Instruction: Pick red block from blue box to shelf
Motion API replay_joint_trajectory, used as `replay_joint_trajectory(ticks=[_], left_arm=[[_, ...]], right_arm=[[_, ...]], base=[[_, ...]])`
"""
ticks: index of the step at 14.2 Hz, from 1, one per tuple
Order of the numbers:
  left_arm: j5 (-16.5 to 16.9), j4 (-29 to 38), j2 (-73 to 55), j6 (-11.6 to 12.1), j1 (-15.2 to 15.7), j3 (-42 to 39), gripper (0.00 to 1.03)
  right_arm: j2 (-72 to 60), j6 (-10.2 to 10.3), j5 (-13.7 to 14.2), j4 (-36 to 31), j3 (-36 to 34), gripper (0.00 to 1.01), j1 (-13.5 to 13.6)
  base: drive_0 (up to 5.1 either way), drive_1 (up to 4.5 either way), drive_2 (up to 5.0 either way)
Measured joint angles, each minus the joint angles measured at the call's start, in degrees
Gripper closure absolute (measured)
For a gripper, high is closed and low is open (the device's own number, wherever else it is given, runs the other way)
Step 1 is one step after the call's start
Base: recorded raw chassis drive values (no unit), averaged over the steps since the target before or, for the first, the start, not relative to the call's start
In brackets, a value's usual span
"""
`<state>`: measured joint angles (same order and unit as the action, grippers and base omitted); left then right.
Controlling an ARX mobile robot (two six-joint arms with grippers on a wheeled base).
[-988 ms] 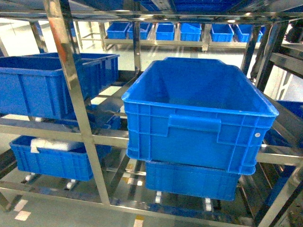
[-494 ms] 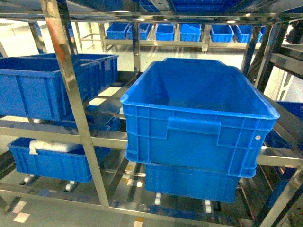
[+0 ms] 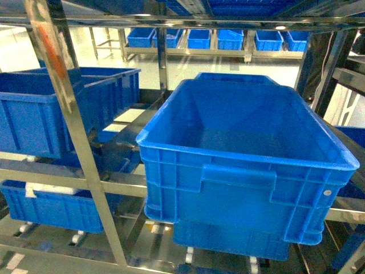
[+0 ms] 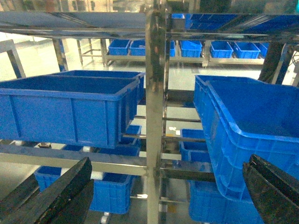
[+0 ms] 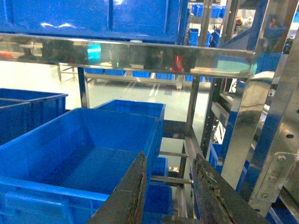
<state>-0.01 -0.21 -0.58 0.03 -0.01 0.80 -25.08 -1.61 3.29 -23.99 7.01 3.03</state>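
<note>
Deep blue all over the big ribbed crate up front, plain and unpatterned inside. Same deep blue on the crate at the left and on the far row of small crates. Shiny silver steel on the shelf, with a smear of orange-red reflection high on the near upright. Matte black on the left gripper's fingers. Dark, scuffed brown-black on the right gripper's fingers. Pale grey-white on the floor beyond.

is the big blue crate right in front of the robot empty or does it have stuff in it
Empty, as far as shows. The big crate on the shelf shows a bare blue floor in the head and right wrist views; its near corners are hidden by its front wall.
</note>
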Motion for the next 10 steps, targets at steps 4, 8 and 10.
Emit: replay_joint_trajectory(ticks=[4, 8, 10], left_arm=[[-0.02, 0.0, 0.0, -0.02, 0.0, 0.0, 0.05], [-0.02, 0.0, 0.0, -0.02, 0.0, 0.0, 0.05], [-0.02, 0.0, 0.0, 0.0, 0.0, 0.0, 0.05]], right_arm=[[0.07, 0.0, 0.0, -0.07, 0.0, 0.75, -0.02], [0.07, 0.0, 0.0, -0.04, 0.0, 0.75, -0.02], [0.07, 0.0, 0.0, -0.04, 0.0, 0.75, -0.02]], base=[[0.2, 0.18, 0.2], [0.0, 0.0, 0.0], [0.0, 0.0, 0.0]])
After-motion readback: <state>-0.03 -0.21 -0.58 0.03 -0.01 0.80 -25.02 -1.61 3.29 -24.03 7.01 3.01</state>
